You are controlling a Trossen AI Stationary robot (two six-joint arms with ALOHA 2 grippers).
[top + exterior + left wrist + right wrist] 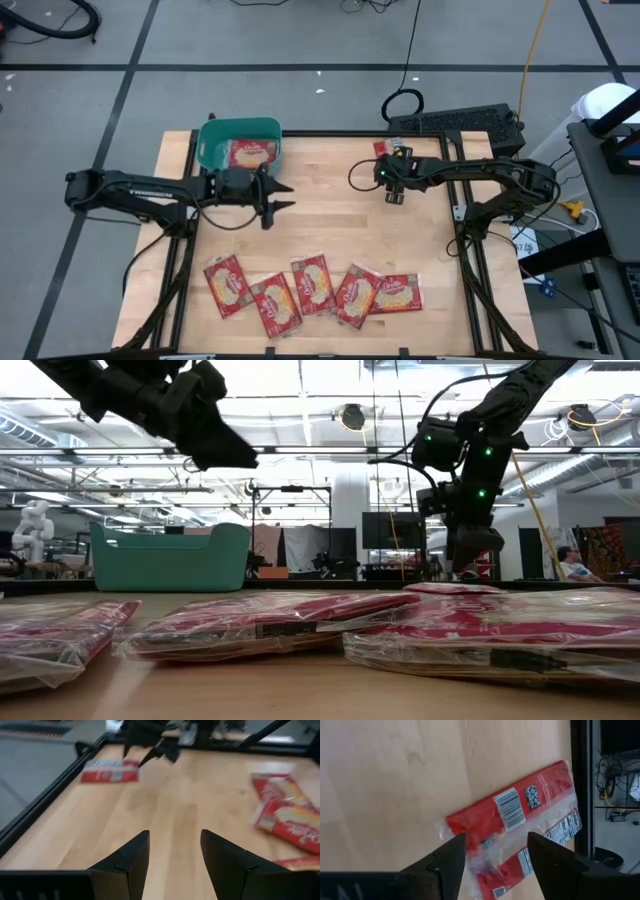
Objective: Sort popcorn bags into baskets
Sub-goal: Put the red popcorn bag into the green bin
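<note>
Teal bin [210, 150] is sitting at the table's far left with one bag [252, 153] inside; five bags [312, 290] are lying along the near edge. Right gripper [496, 865] is hovering open-fingered, empty, over a far-edge bag [512, 810]. Left gripper [175, 857] is hanging open and empty beside the bin.

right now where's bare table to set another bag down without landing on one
The widest bare patch is mid-table, between the left gripper, the right gripper and the row of popcorn bags. The wood right of that row, toward the table edge, is also free. It is crowded along the near edge, in the teal basket, and at the far edge right of centre, where one bag lies.
</note>
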